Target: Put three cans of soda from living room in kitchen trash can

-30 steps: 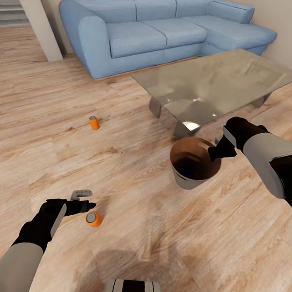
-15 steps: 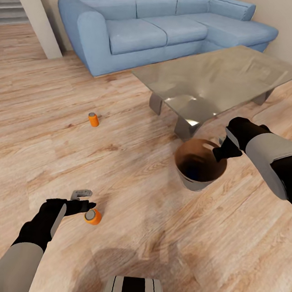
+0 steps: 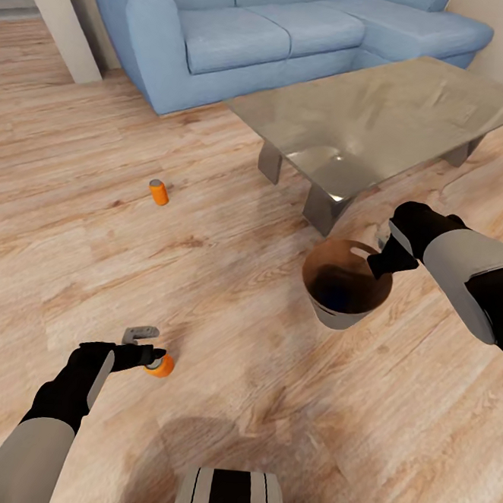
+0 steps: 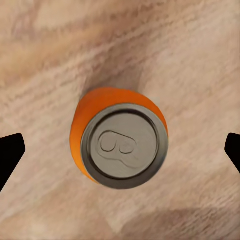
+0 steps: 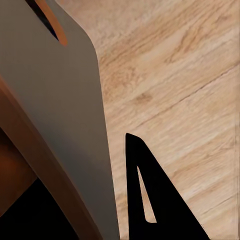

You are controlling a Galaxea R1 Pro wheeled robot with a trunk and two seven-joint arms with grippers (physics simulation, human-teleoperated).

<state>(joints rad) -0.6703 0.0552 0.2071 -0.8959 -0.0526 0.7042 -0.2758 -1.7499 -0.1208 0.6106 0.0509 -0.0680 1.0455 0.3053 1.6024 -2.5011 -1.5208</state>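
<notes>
The left tool (image 4: 120, 150) is hovering with fingers apart directly over an upright soda can (image 4: 121, 142), its long axis pointing up at the tool. The right tool (image 3: 381, 257) is clamping the trash can (image 3: 343, 309) rim beside the glass coffee table (image 3: 385, 118).

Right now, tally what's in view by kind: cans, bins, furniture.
Soda cans: 2, one under the left hand at, one further out on the floor
Trash can: 1, held at its rim by the right hand
Sofa: 1
Coffee table: 1
Total: 5
</notes>
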